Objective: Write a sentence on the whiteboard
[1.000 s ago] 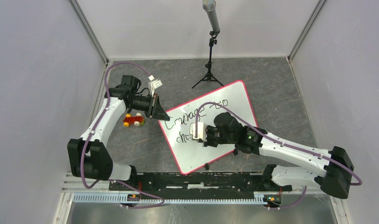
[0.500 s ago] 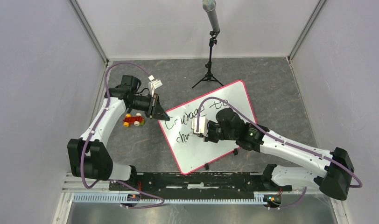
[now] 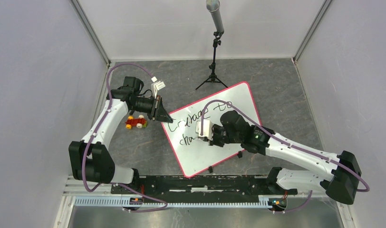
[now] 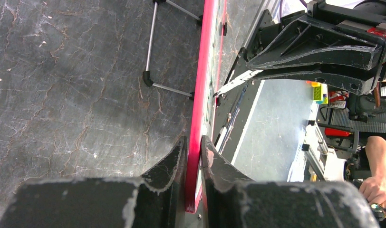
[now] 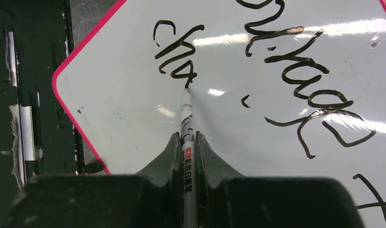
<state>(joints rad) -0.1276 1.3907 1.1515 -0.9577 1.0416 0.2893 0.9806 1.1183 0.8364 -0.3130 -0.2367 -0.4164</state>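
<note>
Right fingers (image 5: 168,159): clenched on marker (image 5: 187,123), which points straight ahead, tip touching whiteboard (image 5: 134,109).
Writing: sentence (image 5: 178,45) ends at tip; blank board nearer, rightward.
Left fingers (image 4: 172,164): clamped on whiteboard rim.

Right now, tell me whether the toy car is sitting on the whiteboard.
No, the toy car sits on the dark table, left of the whiteboard and apart from its rim.

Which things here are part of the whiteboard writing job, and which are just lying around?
In the job: whiteboard, unfinished sentence, marker in the right gripper, left gripper clamping the board's rim.
Lying about: toy car, microphone on its tripod.
</note>
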